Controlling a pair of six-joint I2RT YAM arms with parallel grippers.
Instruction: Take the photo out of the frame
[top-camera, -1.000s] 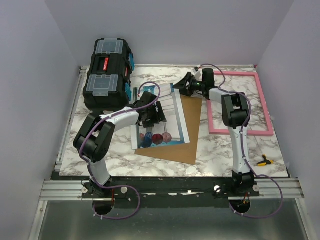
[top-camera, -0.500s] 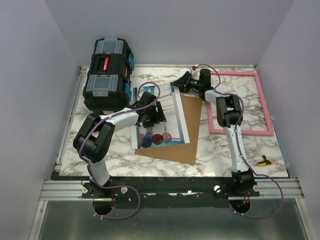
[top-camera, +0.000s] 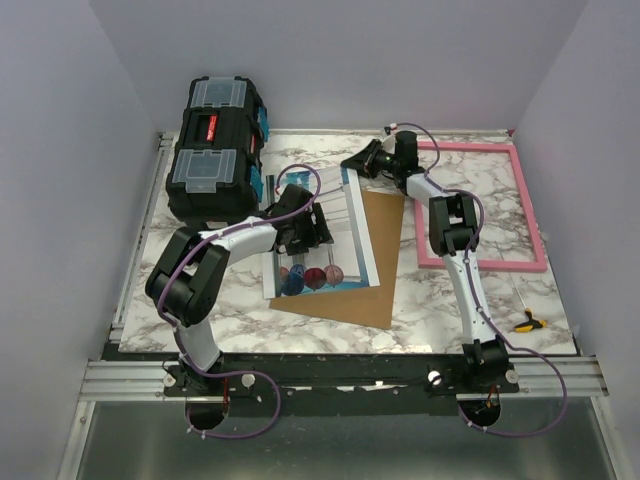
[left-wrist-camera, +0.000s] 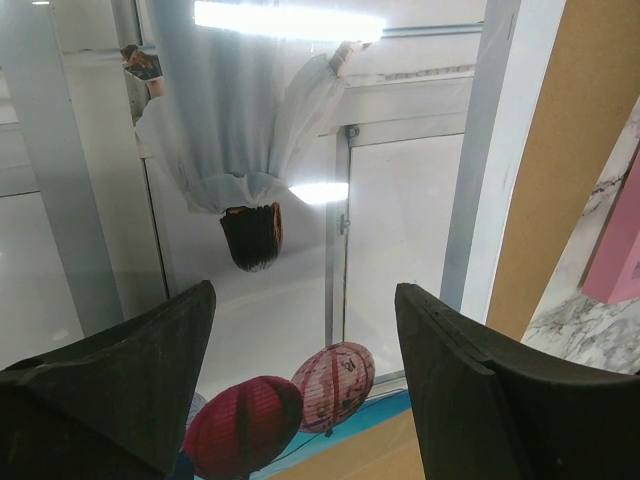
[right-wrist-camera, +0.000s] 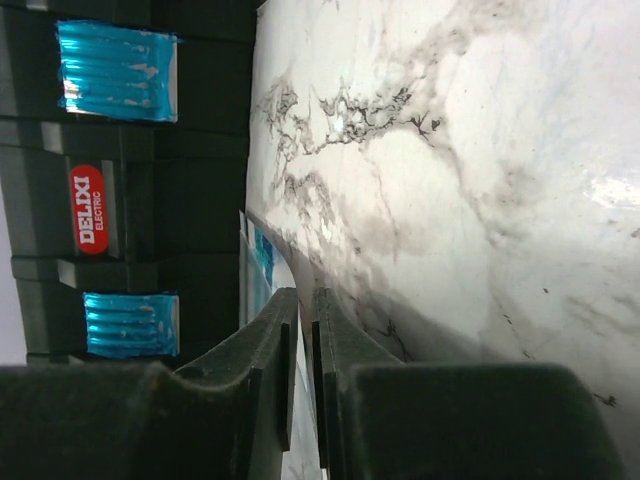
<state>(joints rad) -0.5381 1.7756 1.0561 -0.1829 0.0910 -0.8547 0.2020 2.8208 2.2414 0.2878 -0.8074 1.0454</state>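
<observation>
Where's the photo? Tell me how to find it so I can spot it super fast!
Find the big black toolbox at the far left. Just to its right a flat brown board lies on the marble table, and the photo rests on it. It's the only pale sheet with white edges and red and blue balls near its front end.

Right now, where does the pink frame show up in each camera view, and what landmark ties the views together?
Top external: the frame lies flat in the right half of the picture, above the middle.
Left wrist: only a pink sliver of it shows at the right edge.
Right wrist: not in it.
Shared landmark: the marble tabletop, seen in all three views.
</observation>
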